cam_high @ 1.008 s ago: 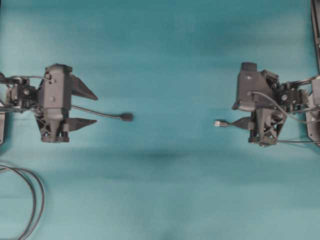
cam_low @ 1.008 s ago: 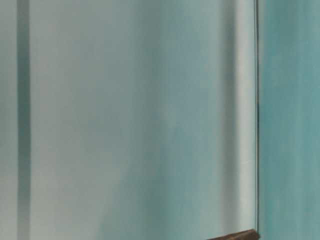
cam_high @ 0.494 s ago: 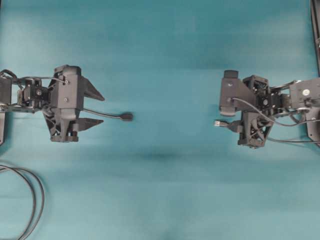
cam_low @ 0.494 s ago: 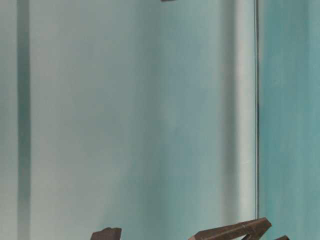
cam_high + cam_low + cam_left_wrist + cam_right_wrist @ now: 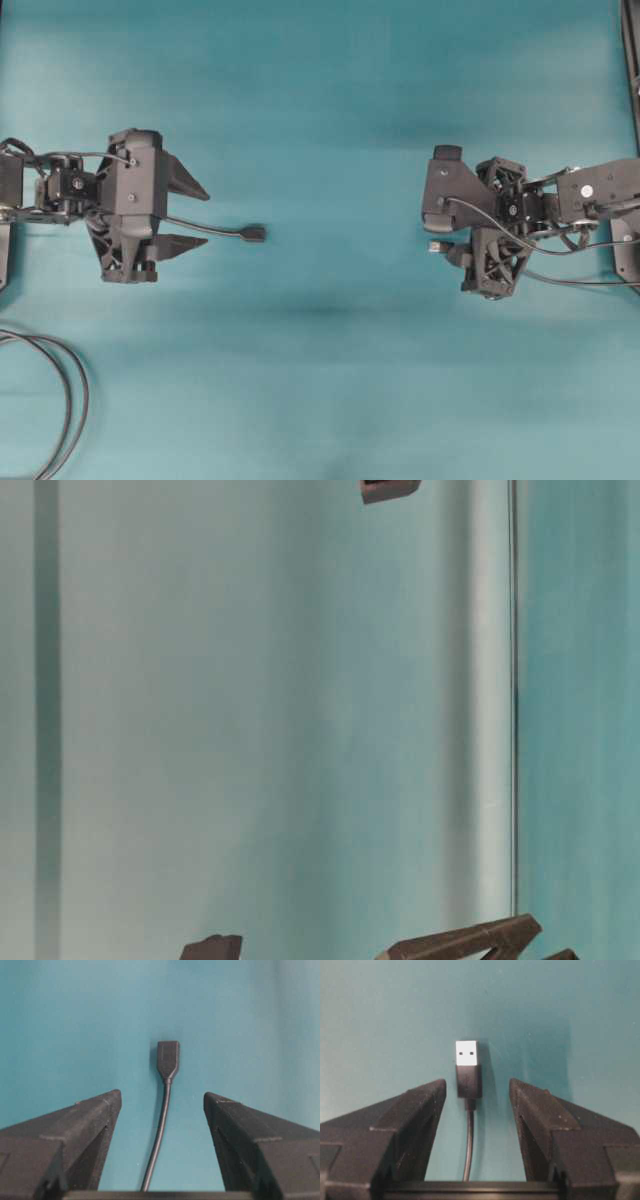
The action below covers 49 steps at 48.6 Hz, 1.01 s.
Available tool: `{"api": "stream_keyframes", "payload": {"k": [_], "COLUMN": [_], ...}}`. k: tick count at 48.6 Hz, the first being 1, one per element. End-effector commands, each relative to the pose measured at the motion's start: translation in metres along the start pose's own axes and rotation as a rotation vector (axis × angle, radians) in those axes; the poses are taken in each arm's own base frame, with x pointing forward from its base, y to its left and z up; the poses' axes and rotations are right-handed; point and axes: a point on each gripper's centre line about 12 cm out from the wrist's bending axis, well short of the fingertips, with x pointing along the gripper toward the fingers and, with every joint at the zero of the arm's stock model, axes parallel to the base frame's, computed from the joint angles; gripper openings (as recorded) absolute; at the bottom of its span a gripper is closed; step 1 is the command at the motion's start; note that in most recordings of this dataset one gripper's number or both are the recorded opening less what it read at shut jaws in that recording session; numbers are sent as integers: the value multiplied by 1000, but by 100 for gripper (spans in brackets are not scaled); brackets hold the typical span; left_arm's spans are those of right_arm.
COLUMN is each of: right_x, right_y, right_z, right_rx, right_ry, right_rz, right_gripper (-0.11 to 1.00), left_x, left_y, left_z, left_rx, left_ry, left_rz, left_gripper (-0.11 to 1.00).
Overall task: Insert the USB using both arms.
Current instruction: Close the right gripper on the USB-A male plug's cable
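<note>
The USB (image 5: 437, 246) lies on the teal table with its silvery tip (image 5: 467, 1053) pointing left, toward the middle. My right gripper (image 5: 477, 1082) is open above it, one finger on each side of its dark body, not touching. From overhead that gripper (image 5: 447, 235) is mostly hidden under its wrist. The black socket end (image 5: 255, 233) of the other cable lies left of centre. My left gripper (image 5: 204, 218) is open behind it. In the left wrist view the socket (image 5: 168, 1057) sits ahead of that gripper (image 5: 161, 1095), and the thin cable runs back between the fingers.
A looped double black cable (image 5: 62, 400) lies at the lower left corner. A dark upright post (image 5: 630, 60) runs along the right edge. The table-level view shows blurred teal, with dark gripper parts (image 5: 465, 942) at its bottom edge.
My right arm has moved left, so its open fingers now flank the USB. My left arm shifted slightly right early on, then held still. Neither cable end moved.
</note>
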Motion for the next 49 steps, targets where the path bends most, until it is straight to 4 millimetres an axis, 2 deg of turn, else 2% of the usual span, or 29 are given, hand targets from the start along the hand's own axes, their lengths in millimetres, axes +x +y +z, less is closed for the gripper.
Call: {"api": "stream_keyframes", "payload": {"k": [1,25,34,38,45,49], "right_x": [-2,14,14,14,14,14], "right_y": [4,4,2,3,4,5], "right_z": [7,-3,-10,-11,-12,-10], "right_rx": [-10,-16,-17,-23,-29,-32], "right_ry": [-26,27,55,73,82,78], "right_rz": [10,0,-7,-10,-11,-9], "right_gripper": [56,55,54,48,29,26], "left_x": [-1,0,8,17,35,41], "left_y": [2,1,2,2,3,6], "left_z": [4,0,-1,2,4,5], "left_rx": [11,10,20,59,146,135], "left_ry": [-16,-4,19,29,41,37], "left_rz": [5,4,2,-2,-4,5], "left_gripper": [81,81,81,81,81,79]}}
